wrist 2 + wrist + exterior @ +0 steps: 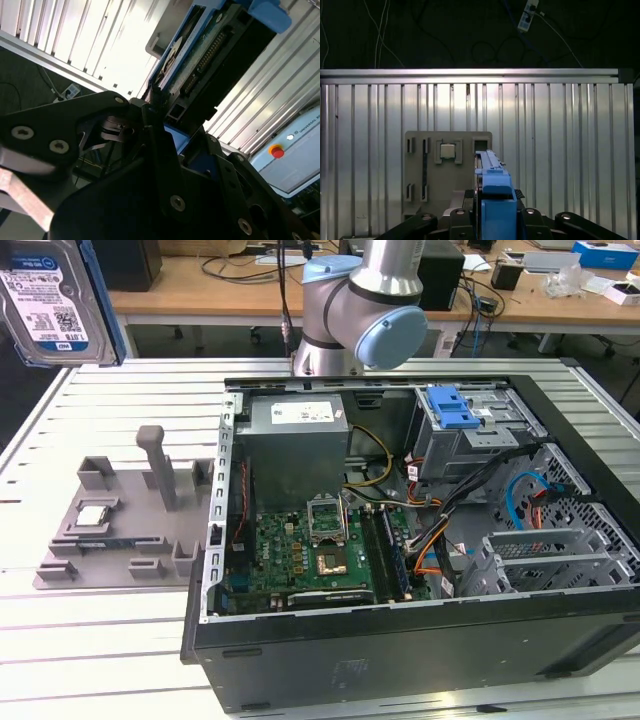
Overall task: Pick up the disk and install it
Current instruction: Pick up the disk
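1. Tool. The gripper [492,216] is closed on the disk [52,300]. In both wrist views you can see its black fingers clamped on the two flat faces at one end.

2. Position of the disk. It is held clear of the table [100,660], high at the exterior view's far left. It is on edge, with its label face towards that camera. Its long axis hangs down from the gripper, slightly tilted. In the first wrist view the free end points at the grey holder plate [420,170], and the small square chip [447,150] sits just beside that line.

3. Governing relation. The drive cage [480,445], with its blue latch [455,408], sits in the far corner of the open computer case [400,640]. It is well apart from the disk, towards the exterior view's right. The cage's long axis appears to lie roughly level, while the disk hangs upright.

4. Obstructions. Note these things between the disk and the cage:
- the case's side wall;
- the grey power supply [295,430];
- loose cables [450,535] bunched just in front of the cage mouth, which I judge the likeliest snag.
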Action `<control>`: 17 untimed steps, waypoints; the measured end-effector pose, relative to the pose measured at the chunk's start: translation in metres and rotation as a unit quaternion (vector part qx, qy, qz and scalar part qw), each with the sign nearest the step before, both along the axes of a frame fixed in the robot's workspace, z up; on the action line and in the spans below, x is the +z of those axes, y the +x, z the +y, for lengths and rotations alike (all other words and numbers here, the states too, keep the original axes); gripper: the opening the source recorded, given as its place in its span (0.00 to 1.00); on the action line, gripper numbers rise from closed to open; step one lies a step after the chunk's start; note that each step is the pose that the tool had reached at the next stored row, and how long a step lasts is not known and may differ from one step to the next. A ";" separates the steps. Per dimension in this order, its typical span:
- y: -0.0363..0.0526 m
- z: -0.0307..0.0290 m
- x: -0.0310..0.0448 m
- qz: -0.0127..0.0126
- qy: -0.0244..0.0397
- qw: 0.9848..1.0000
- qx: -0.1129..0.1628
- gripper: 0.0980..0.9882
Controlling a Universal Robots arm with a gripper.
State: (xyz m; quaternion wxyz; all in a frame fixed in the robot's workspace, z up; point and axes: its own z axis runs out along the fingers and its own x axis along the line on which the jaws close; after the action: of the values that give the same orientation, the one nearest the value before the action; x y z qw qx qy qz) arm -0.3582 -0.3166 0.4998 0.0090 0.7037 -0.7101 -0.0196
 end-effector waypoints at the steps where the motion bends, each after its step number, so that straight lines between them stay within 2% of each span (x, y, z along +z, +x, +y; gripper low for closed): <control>1: 0.0000 0.0000 -0.0001 0.000 0.000 1.000 0.000 0.30; 6: 0.0004 -0.0001 0.0000 0.000 0.000 1.000 0.000 0.30; 11: 0.0130 0.0000 0.0000 0.000 0.000 1.000 0.000 0.30; 17: 0.0334 0.0000 0.0000 0.000 0.000 1.000 0.000 0.30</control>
State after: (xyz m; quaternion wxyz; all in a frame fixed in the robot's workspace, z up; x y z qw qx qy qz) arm -0.3248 -0.3166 0.4998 0.0089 0.7037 -0.7102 -0.0197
